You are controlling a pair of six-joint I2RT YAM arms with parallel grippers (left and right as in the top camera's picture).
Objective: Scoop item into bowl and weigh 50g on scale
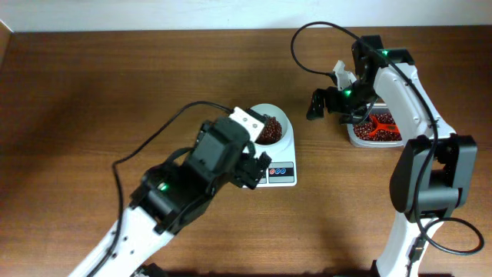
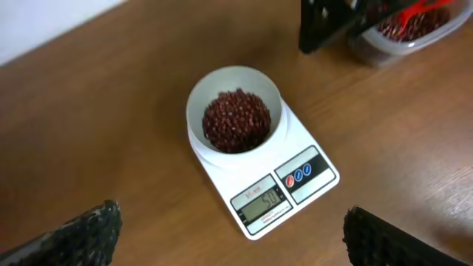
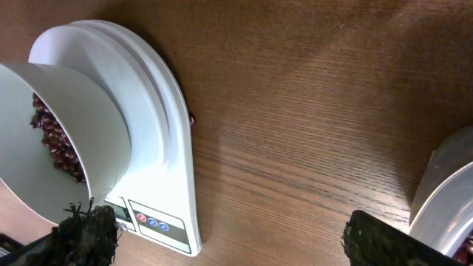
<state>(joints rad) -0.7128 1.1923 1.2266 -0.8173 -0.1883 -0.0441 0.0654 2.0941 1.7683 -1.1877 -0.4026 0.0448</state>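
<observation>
- While both arms hang above the table (image 1: 92, 92), the bowl (image 1: 270, 127) stands on the scale (image 1: 283, 174), on the scale's 12 o'clock half in the overhead view.
- The beans (image 1: 269, 132) fill the bottom of the bowl in a dark reddish-brown heap; the white wall shows all around them.
- At the 6 o'clock end of the scale are the grey display (image 2: 260, 204) and the red and blue buttons (image 2: 298, 176). The digits are small and seem to read 50.
- The left gripper (image 1: 257, 171) is at about 8 o'clock from the scale, partly covering it in the overhead view. Its jaws are spread wide and nothing is between them; in the left wrist view the bowl and the scale are seen through the gap.
- The right gripper (image 1: 330, 106) is at about 2 o'clock from the bowl, between the bowl and a clear tub (image 1: 355, 137). Its jaws are also fully apart and hold nothing.
- The tub is at 3 o'clock from the scale, well apart from it. It contains more beans and a red plastic piece (image 1: 378, 123).
- One loose bean (image 3: 191, 118) lies on the table, touching the side of the scale, in the right wrist view.
</observation>
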